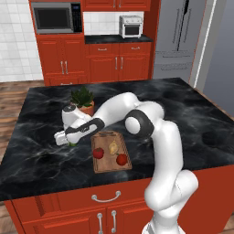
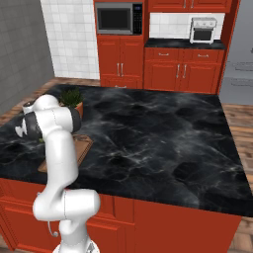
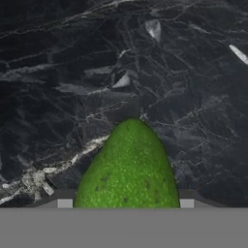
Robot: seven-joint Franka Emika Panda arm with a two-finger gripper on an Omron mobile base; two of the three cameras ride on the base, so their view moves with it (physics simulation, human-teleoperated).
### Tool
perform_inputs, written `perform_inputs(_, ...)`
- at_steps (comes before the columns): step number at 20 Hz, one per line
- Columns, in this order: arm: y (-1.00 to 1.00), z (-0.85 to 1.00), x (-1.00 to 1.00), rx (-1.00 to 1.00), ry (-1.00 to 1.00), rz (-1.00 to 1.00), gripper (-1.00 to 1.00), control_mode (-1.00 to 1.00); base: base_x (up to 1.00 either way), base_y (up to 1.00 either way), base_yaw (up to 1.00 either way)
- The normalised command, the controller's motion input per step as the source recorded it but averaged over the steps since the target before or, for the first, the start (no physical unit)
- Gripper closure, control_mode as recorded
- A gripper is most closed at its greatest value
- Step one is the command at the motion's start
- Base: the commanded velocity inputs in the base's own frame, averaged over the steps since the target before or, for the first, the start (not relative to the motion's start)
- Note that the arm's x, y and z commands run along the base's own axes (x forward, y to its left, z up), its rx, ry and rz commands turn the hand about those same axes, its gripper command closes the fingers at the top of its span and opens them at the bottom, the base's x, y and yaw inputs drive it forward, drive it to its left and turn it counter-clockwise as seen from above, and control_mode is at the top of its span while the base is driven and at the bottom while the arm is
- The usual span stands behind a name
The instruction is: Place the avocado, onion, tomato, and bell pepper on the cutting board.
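Surface: black marble island counter (image 1: 45, 137), in a red-cabinet kitchen.
Avocado (image 3: 128, 169): lies between the fingers, long axis pointing straight out ahead of them, on the counter.
Gripper (image 1: 68, 140): fingers drawn in against the avocado's flanks; a firm hold I can't confirm.
Cutting board (image 1: 111, 151): just beside the gripper, already carrying three items.
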Motion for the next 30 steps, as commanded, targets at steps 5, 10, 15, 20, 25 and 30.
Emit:
perform_inputs(5,0.0,0.27,-0.29,0.0,-0.06,0.0,1.0,-1.0,0.0,0.0,0.0)
perform_inputs(10,-0.04,0.65,-0.65,0.0,-0.17,0.0,1.0,-1.0,0.0,0.0,0.0)
perform_inputs(15,-0.34,0.65,-0.98,0.01,-0.15,0.0,1.0,-1.0,0.0,0.0,0.0)
perform_inputs(20,-0.63,0.67,-0.97,0.09,-0.06,-0.01,1.0,-1.0,0.0,0.0,0.0)
perform_inputs(25,-0.7,0.74,-0.89,0.15,-0.01,-0.03,1.0,-1.0,0.0,0.0,0.0)
perform_inputs(30,-0.52,0.52,-0.63,0.11,0.0,0.0,1.0,-1.0,0.0,0.0,0.0)
